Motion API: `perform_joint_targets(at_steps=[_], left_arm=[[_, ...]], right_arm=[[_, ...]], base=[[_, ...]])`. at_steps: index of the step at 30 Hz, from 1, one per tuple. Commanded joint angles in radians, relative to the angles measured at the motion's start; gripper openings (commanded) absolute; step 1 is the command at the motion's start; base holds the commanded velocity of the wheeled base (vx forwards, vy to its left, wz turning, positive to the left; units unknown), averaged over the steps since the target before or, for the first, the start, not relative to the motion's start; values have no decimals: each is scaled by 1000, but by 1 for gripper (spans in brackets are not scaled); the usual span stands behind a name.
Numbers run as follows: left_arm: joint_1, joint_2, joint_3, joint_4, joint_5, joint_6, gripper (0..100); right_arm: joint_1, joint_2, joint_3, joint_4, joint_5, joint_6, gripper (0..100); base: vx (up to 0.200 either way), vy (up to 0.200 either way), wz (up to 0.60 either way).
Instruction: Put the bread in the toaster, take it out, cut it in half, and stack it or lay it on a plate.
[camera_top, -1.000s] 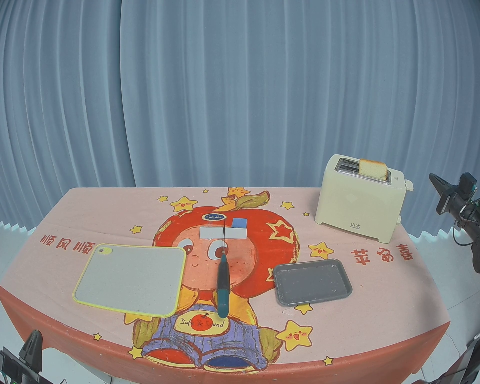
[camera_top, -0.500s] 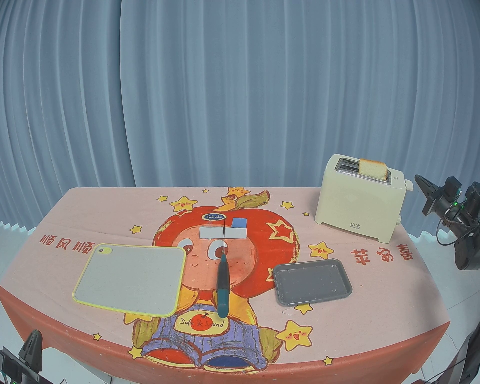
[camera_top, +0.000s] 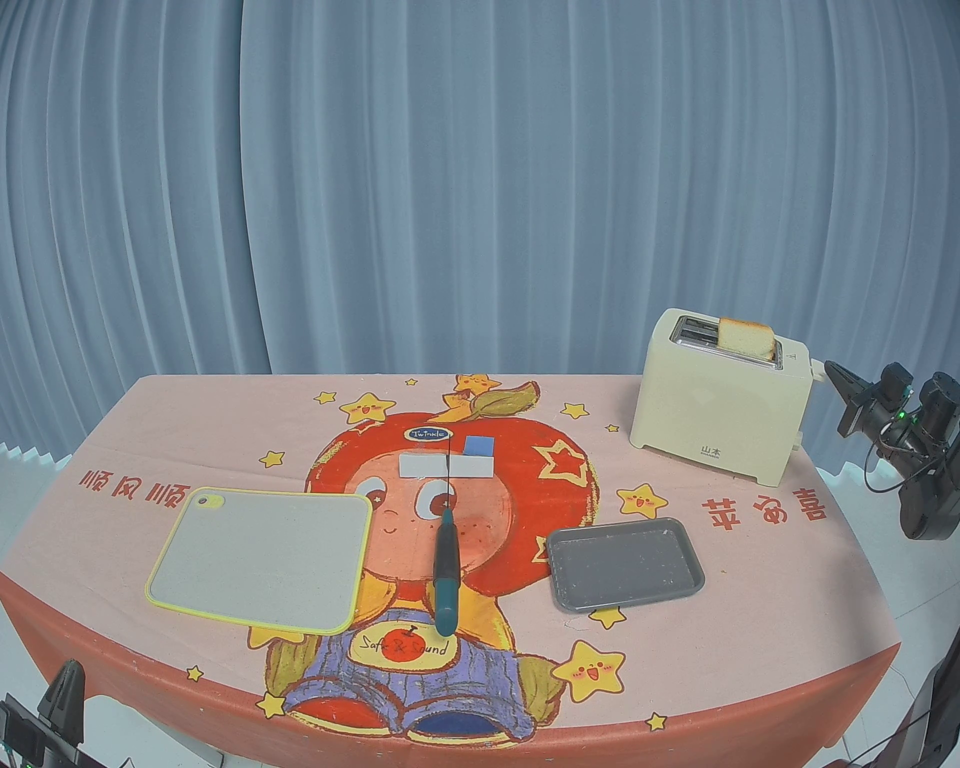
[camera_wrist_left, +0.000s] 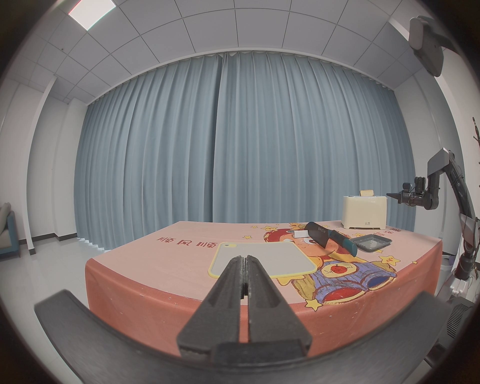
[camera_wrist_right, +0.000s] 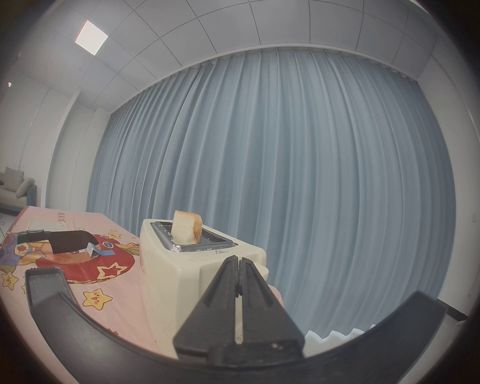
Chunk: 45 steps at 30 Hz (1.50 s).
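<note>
Right gripper (camera_wrist_right: 239, 261) has drawn nearer the toaster (camera_top: 720, 405) at the surface's far right corner, fingers (camera_wrist_right: 215, 300) together. Bread (camera_top: 746, 338) stands proud in its slot; likely the lever-pressing step, fingers can stay shut.

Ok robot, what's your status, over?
Left gripper shut, empty. Right gripper shut, near toaster. Bread standing in toaster slot. Nothing blocking it.

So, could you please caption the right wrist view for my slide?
Shut right gripper beside the toaster, bread standing in its slot.
</note>
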Motion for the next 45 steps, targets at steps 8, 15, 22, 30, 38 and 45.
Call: perform_joint_targets(at_steps=[8, 15, 22, 30, 38, 45], left_arm=[[0, -16, 18, 0, 0, -1, 0], [0, -16, 18, 0, 0, -1, 0], [0, -16, 18, 0, 0, -1, 0], [0, -16, 18, 0, 0, -1, 0], [0, -16, 18, -2, 0, -1, 0], [0, -16, 18, 0, 0, -1, 0]], right_arm=[[0, 39, 6, 3, -1, -2, 0], [-1, 55, 9, 3, -1, -3, 0], [-1, 81, 11, 3, -1, -8, 0], [-1, 104, 14, 5, -1, -9, 0], [-1, 133, 14, 5, -1, -11, 0], [0, 145, 18, 5, -1, -12, 0]], base=[[0, 0, 0], [0, 0, 0], [0, 0, 0], [0, 0, 0], [0, 0, 0], [0, 0, 0]])
